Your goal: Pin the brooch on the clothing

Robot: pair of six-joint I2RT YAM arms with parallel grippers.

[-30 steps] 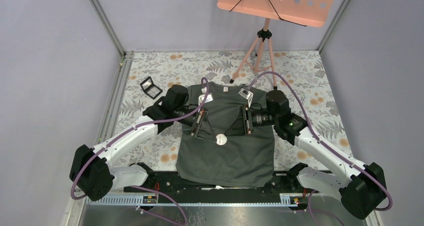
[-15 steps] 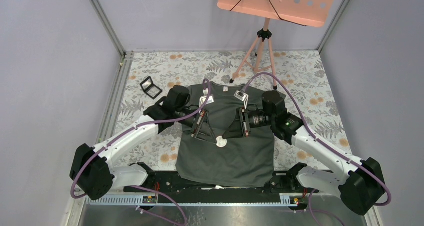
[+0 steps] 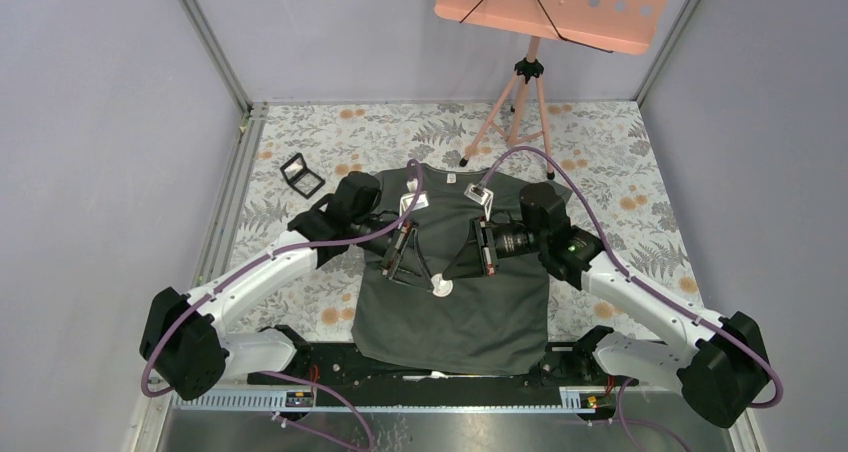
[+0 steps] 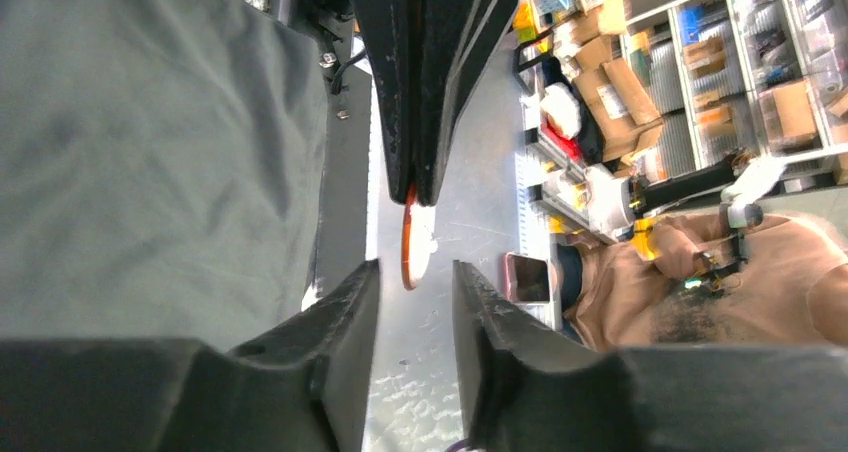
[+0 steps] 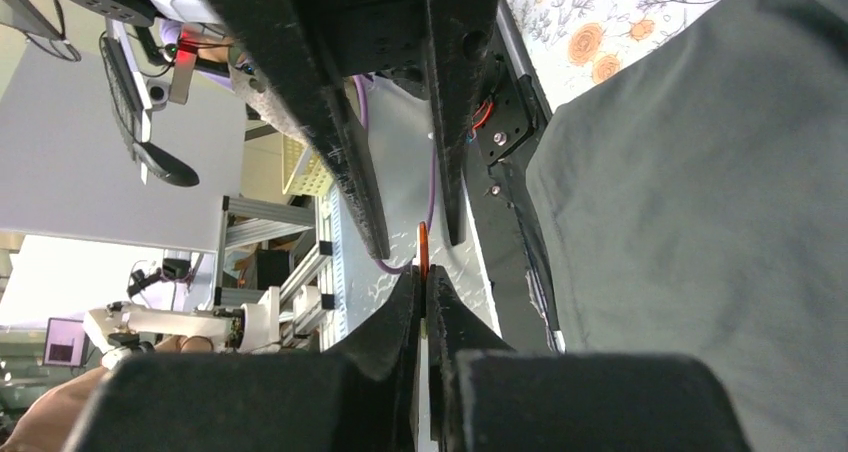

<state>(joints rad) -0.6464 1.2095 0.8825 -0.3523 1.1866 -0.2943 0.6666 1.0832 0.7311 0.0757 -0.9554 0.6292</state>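
My desk (image 3: 620,152), under its floral cover, carries the dark grey-green T-shirt (image 3: 455,322), laid flat at the centre with its neck to the far side. A salmon music stand (image 3: 550,7) rises at the far edge. My left arm (image 3: 260,272) and right arm (image 3: 640,292) reach in from either side and meet over the shirt's chest. A black square case (image 3: 301,175) lies on the cover at far left, well apart from the shirt. The right fingers (image 5: 395,322) are clenched on the rim of the brooch (image 3: 441,288), holding it flat over the shirt's middle. The left fingers (image 4: 345,312) stand released, one on each side of the disc, with a gap to each face.
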